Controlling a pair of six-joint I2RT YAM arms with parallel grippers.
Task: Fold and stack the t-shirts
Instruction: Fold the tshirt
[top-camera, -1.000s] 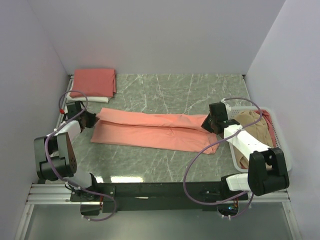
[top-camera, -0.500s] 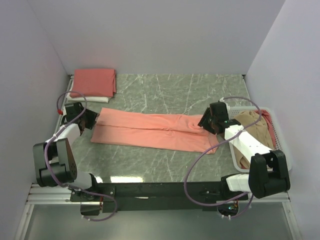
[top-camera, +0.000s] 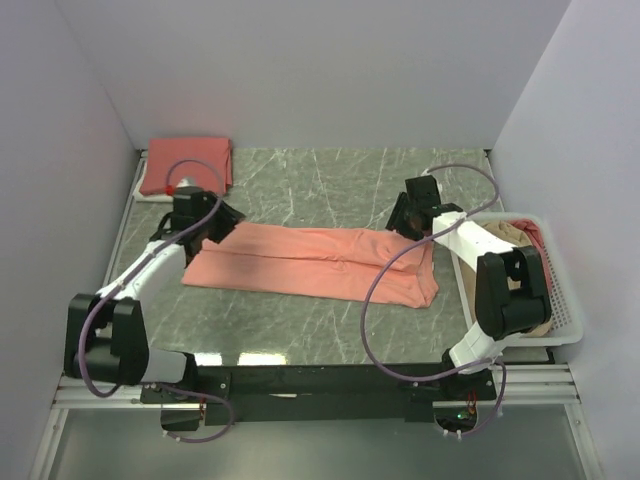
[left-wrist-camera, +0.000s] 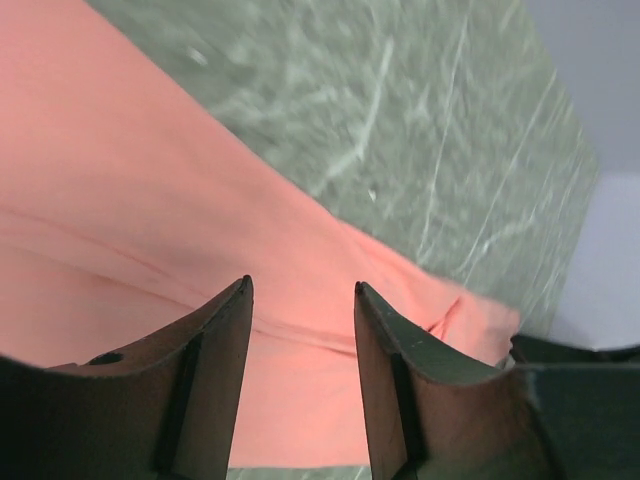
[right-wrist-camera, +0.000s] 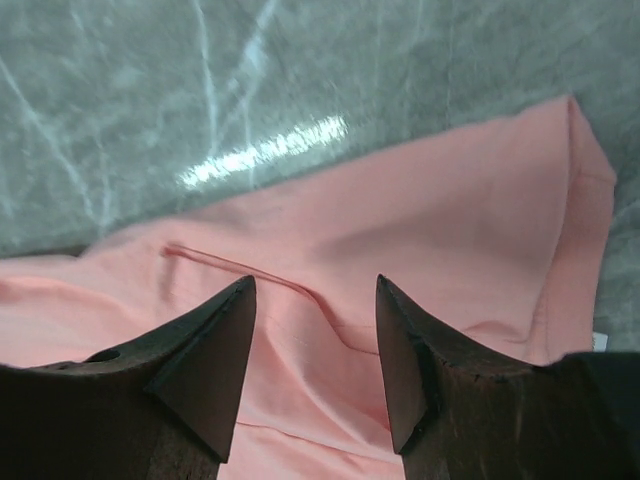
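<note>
A salmon-pink t-shirt (top-camera: 310, 260) lies folded into a long band across the middle of the table. My left gripper (top-camera: 217, 226) hovers over its left end, open and holding nothing. In the left wrist view the gripper (left-wrist-camera: 302, 288) has the pink cloth (left-wrist-camera: 150, 210) below its spread jaws. My right gripper (top-camera: 402, 220) hangs over the band's back right corner, also open. The right wrist view shows this gripper (right-wrist-camera: 316, 284) above creased cloth (right-wrist-camera: 440, 230). A folded salmon t-shirt (top-camera: 190, 163) rests on a white one (top-camera: 156, 196) at the back left.
A white lattice basket (top-camera: 565, 312) stands at the right edge, holding a tan t-shirt (top-camera: 500, 240) and a pink one (top-camera: 538, 240). Grey walls close in the left, back and right. Bare marble table (top-camera: 320, 185) shows behind the band.
Both grippers have opened and let go of the salmon shirt's ends. The left one has lifted, and both have moved toward the back, the left one also to the right. The shirt now lies flat.
</note>
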